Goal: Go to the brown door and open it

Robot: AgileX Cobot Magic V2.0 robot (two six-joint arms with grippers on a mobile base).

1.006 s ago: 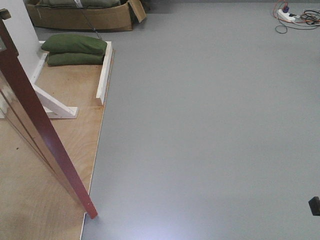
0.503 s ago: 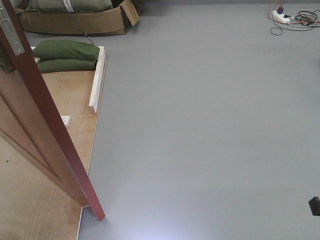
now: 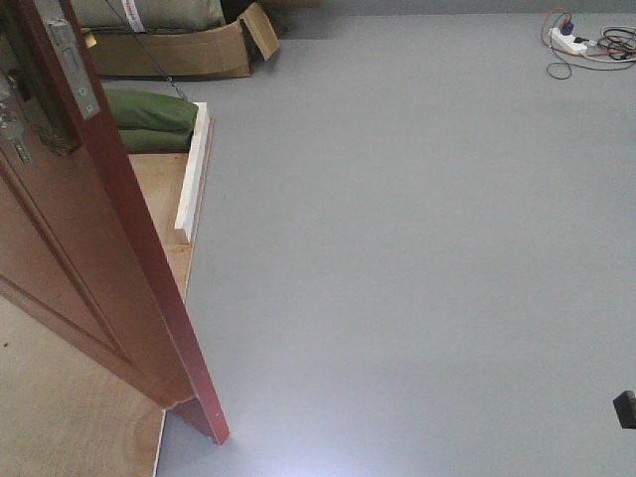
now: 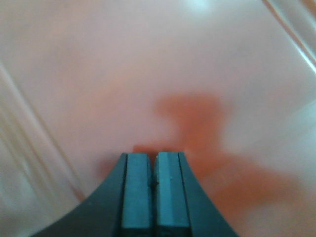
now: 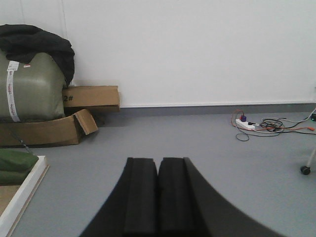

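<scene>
The brown door fills the left side of the front view, standing on a plywood platform in the lower left. Its long edge runs from the upper left corner down to a bottom corner at lower centre-left, so the leaf stands ajar, swung out over the grey floor. A metal latch plate sits on the door's edge near the top, and a handle fitting shows at the far left, partly cut off.

Behind the door lie stacked green sandbags, a white wooden rail along the platform edge, and an open cardboard box at the top. A power strip with tangled cables lies in the upper right.

In the left wrist view, the left gripper has its pads pressed together, close against a blurred reddish-brown surface.

In the right wrist view, the right gripper is also closed on nothing, facing a white wall. A flat carton reads "2#"; the label on the olive bundle is too small to read.
</scene>
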